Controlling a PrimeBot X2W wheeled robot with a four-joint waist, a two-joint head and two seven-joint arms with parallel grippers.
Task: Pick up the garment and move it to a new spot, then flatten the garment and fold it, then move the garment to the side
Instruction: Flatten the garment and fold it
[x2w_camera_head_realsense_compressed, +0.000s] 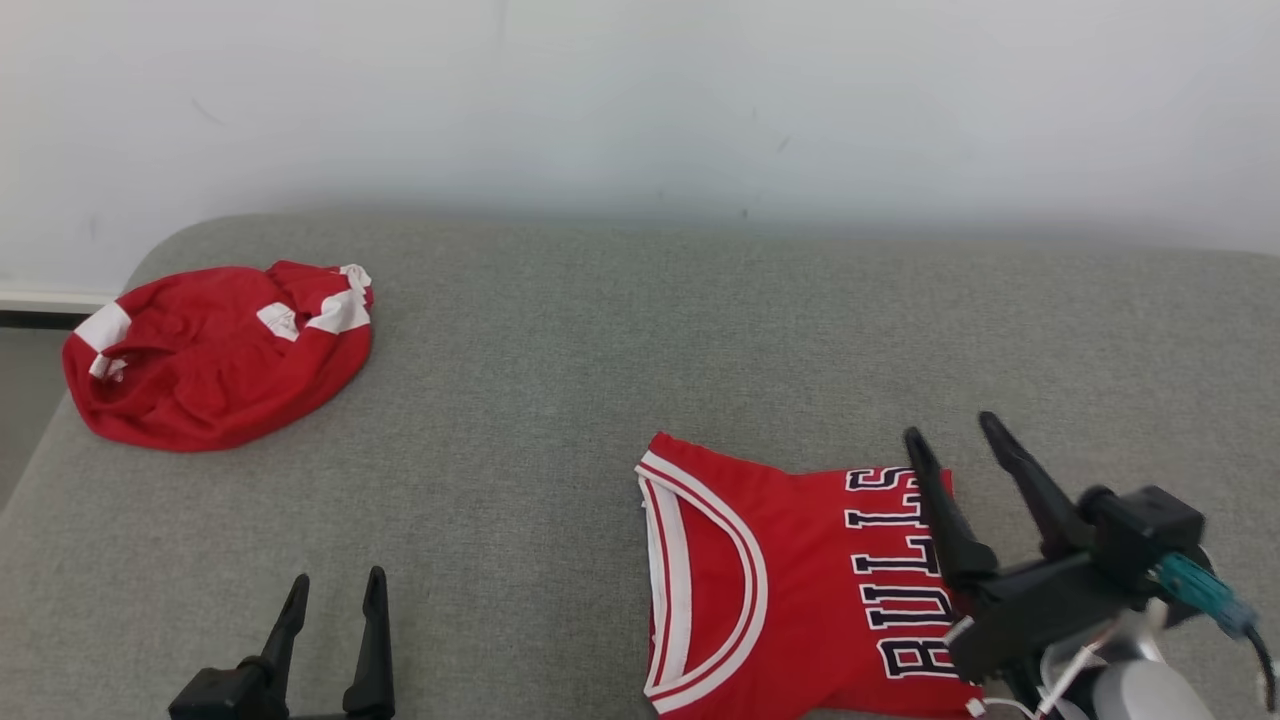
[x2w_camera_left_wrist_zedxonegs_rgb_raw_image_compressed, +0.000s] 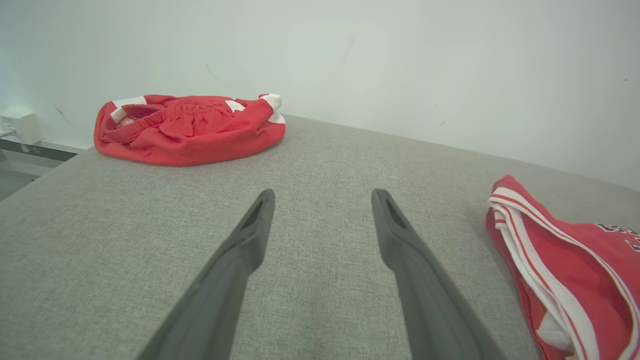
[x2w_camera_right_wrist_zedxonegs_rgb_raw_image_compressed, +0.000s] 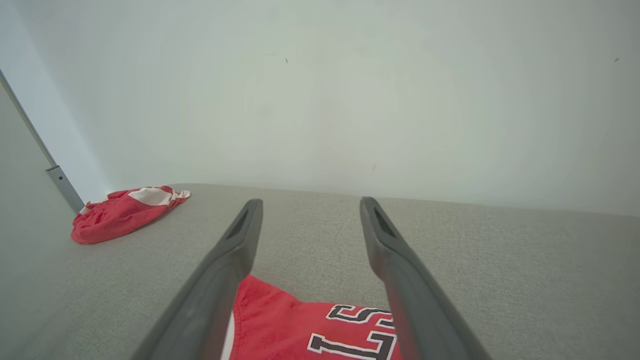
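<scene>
Head view, largest first: pale wall (x2w_camera_head_realsense_compressed: 640, 100) across the top of the frame. Beneath it, grey fabric surface (x2w_camera_head_realsense_compressed: 560, 380) with a rounded corner at upper left, taking up everything else. At lower right, red Bulls jersey (x2w_camera_head_realsense_compressed: 800, 580), lying flat on the fabric, white-and-red trimmed neckline toward frame left, dark lettering running sideways toward frame right, bottom edge cut off by the frame. At upper left, well apart from the jersey, red shorts (x2w_camera_head_realsense_compressed: 215, 360) with white panels, bunched in a rounded heap near the surface's corner. At lower right, right hand (x2w_camera_head_realsense_compressed: 950, 427), fingers apart and gripping nothing, tips pointing up the frame, one finger crossing the jersey's lettering, the other past the jersey's right edge; touching the cloth or not, cannot tell. At lower left, left hand (x2w_camera_head_realsense_compressed: 338, 577), fingers apart, empty, over bare fabric, well apart from both garments.

Left wrist view: left hand's fingers spread over bare grey fabric, shorts at upper left showing a gathered waistband, jersey neckline at the right edge, small white box (x2w_camera_left_wrist_zedxonegs_rgb_raw_image_compressed: 20, 127) against the wall at far left.

Right wrist view: parted fingers straddling the jersey's top edge at lower centre, lettering between them, shorts small at middle left beside a slanted metal strip (x2w_camera_right_wrist_zedxonegs_rgb_raw_image_compressed: 60, 180).
</scene>
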